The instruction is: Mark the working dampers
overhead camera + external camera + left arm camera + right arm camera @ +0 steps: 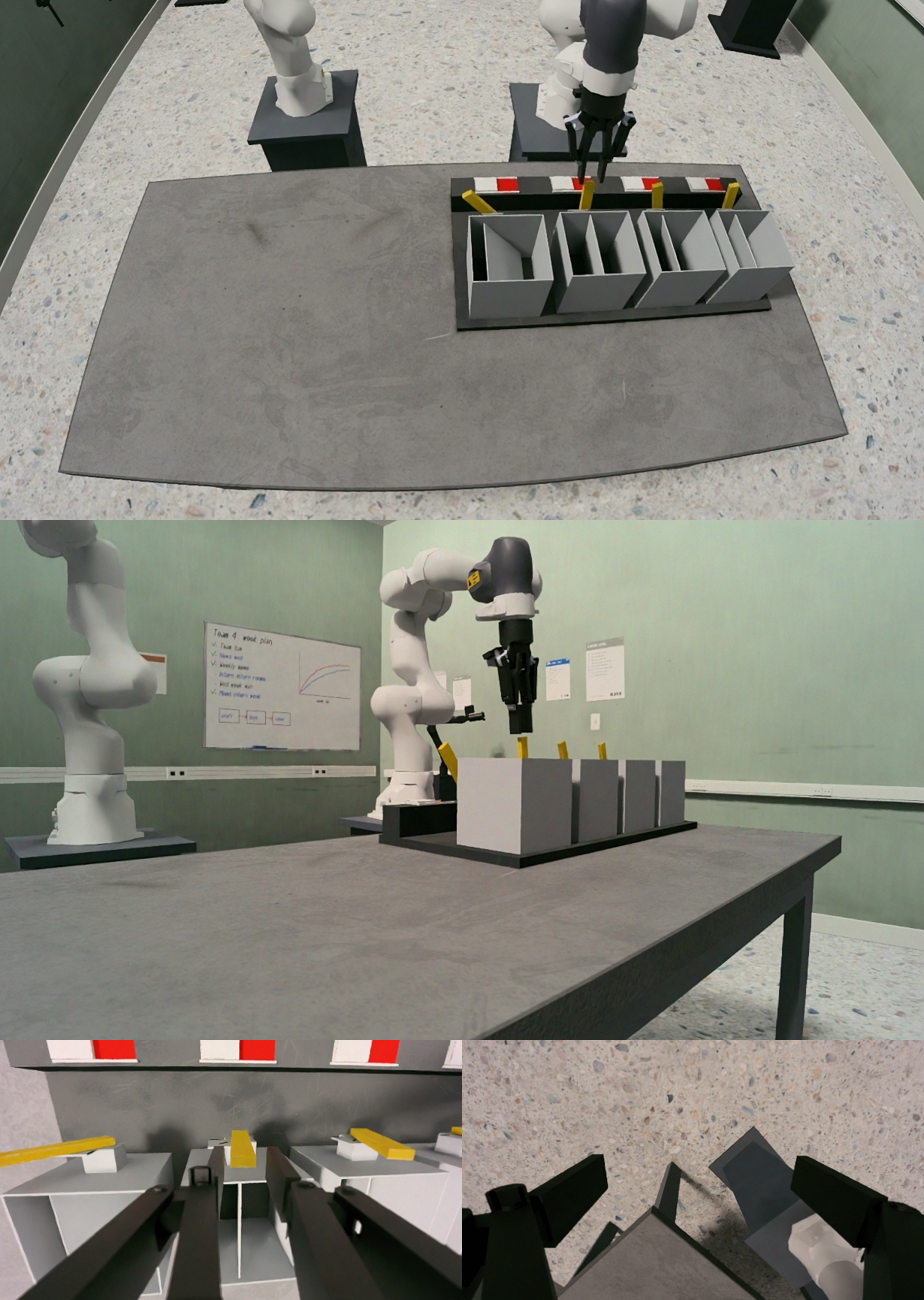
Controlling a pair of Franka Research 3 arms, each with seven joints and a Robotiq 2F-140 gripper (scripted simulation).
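Note:
Four grey box dampers [507,298] [597,294] [678,289] [749,285] stand in a row, each behind its own slider. The first one's yellow lever [478,201] [56,1150] leans far left. The second one's lever [587,195] [243,1153] stands near upright, its blade edge-on mid-box. The other levers [656,195] [730,195] also stand up. All four white covers [484,185] [560,184] [632,183] [696,184] sit left, showing red. My left gripper [592,179] [521,730] is partly open, empty, just above the second lever. My right gripper [700,1171] is wide open and empty.
The dampers share a dark base [617,318] with a raised slider rail [533,185], on the right part of the table [271,361]. Neighbouring boxes stand close together. The right gripper hangs away from the dampers, above floor and a table corner [654,1224].

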